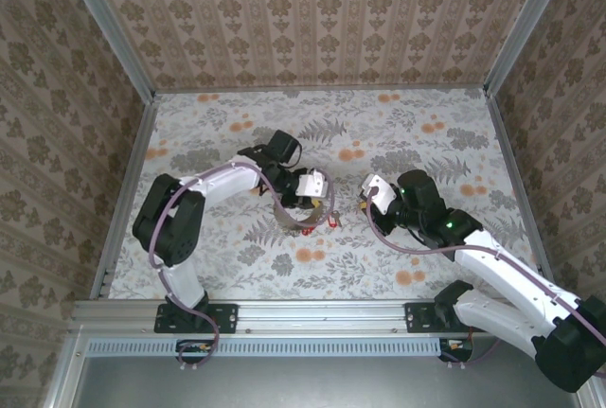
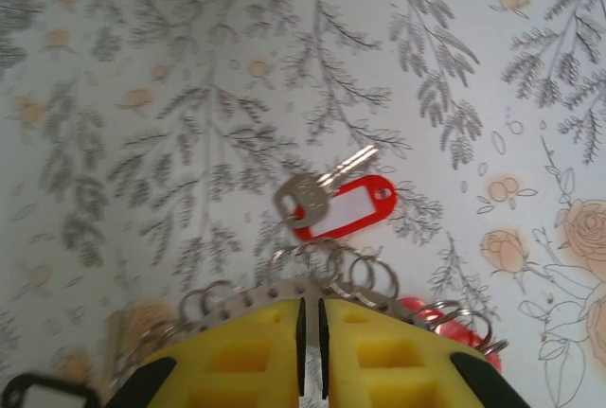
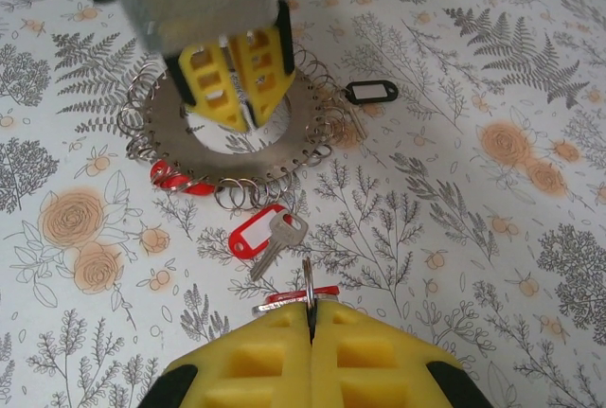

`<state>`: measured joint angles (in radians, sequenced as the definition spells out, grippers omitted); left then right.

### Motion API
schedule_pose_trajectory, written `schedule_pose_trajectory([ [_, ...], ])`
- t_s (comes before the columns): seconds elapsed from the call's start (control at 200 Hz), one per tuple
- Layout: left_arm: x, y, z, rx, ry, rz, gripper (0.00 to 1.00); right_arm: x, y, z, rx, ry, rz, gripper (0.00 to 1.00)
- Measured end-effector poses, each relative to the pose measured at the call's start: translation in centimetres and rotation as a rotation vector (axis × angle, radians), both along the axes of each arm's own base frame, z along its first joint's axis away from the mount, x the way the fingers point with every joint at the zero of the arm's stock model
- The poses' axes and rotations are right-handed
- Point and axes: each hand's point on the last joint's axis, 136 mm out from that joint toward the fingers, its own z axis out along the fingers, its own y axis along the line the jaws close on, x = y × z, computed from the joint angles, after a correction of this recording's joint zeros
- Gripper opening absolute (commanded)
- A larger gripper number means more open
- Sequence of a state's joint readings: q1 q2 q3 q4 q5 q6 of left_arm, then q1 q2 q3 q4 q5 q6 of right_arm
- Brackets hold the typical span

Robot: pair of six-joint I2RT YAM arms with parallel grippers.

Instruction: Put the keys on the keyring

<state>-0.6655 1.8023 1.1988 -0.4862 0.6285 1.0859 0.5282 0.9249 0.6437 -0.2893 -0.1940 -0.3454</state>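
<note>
Left tool (image 3: 250, 116) hovers above the large silvery-grey coiled metal keyring (image 3: 275, 164), upper left on the floral tabletop (image 3: 473, 238); right tool (image 3: 311, 311), bottom centre, pinches a small red-headed key (image 3: 322, 292). The right tool's thin grip could slip, spoiling threading.

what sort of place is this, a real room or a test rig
Probably a staged robot test cell: damask wallpaper panels framed by bare aluminium posts, a floral-print tabletop, and two white-and-black robot arms bolted to a metal rail.

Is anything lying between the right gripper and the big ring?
Yes. A loose red key lies flat on the table between the right gripper and the keyring; passing above it looks possible.
</note>
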Motion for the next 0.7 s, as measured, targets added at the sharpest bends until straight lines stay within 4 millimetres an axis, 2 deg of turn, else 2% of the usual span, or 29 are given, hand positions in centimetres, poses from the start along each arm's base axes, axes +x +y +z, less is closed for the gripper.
schedule_pose_trajectory([
  [0.14,-2.0,-0.3,-2.7,0.078,0.075,-0.053,0.20,-0.1,-0.2,-0.2,-0.020,-0.003,0.006,0.00],
  [0.3,-2.2,0.3,-4.7,0.161,0.105,-0.050,0.21,-0.2,-0.4,-0.6,-0.037,0.007,0.004,0.00],
  [0.7,-1.1,0.4,-5.0,0.206,0.065,-0.023,0.30,-0.1,-0.6,-0.7,-0.048,0.005,-0.007,0.00],
])
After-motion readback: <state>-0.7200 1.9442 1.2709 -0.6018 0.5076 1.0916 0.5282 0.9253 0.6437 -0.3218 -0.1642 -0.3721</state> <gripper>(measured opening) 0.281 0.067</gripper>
